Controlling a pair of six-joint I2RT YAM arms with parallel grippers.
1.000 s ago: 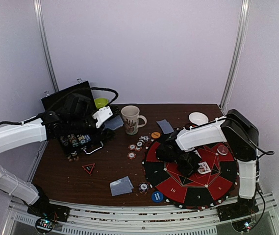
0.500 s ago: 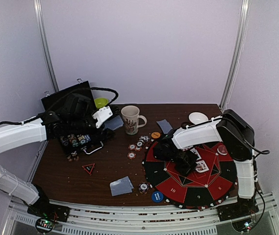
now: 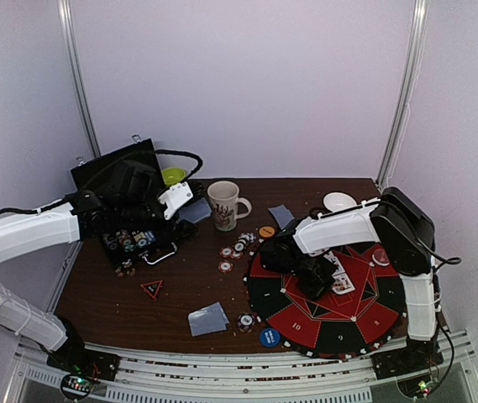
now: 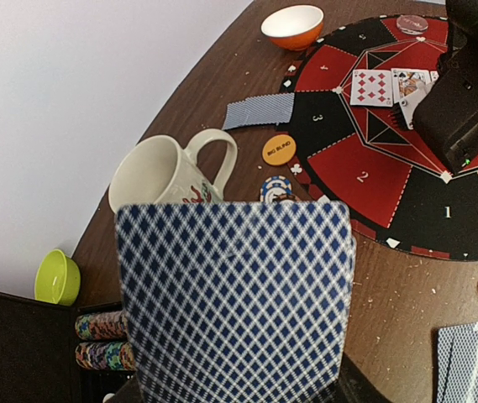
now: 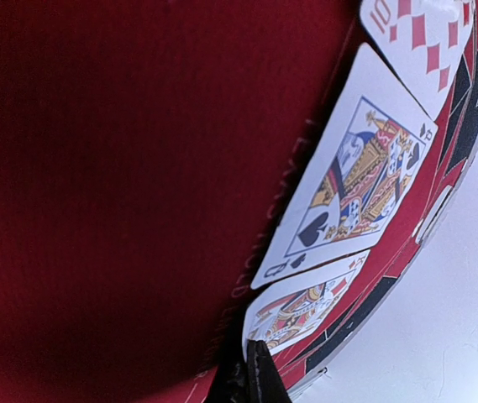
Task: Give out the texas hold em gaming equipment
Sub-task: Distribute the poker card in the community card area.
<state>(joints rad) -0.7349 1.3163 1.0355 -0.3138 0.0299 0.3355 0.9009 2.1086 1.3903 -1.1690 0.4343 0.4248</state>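
Playing cards, small, grey-blue diamond-backed: one stack (image 4: pixel 234 294) stands upright in the left gripper (image 3: pixel 185 206), jaws clamped on it, fingers hidden behind the cards. It hangs near the open black case (image 3: pixel 96 172), where striped poker chips (image 4: pixel 100 340) sit racked. A small lime-green bowl (image 4: pixel 56 277) sits behind the case. White patterned ceramic mug (image 4: pixel 159 180) stands just beyond the stack.

Round orange "BIG BLIND" disc (image 4: pixel 279 150) lies beside the rim of the round red-and-black numbered felt mat (image 4: pixel 365 180).

Right gripper (image 3: pixel 316 274) is low over the mat's middle. Wrist view: face-up queen of spades (image 5: pixel 360 185) lies in a row between a ten of diamonds (image 5: pixel 423 34) and a red court card (image 5: pixel 302 306). Two dark fingertips (image 5: pixel 258 379), close together, are at that last card's corner. Right jaws: closed on that corner, both tips show.

Judged step: laying the face-up row on the mat.
- Set the court card flat, edge-to-edge with the queen, not over her index
- Let go fully before lifting, then lift straight up so the row is not dragged
- Keep the stack level and off the mug
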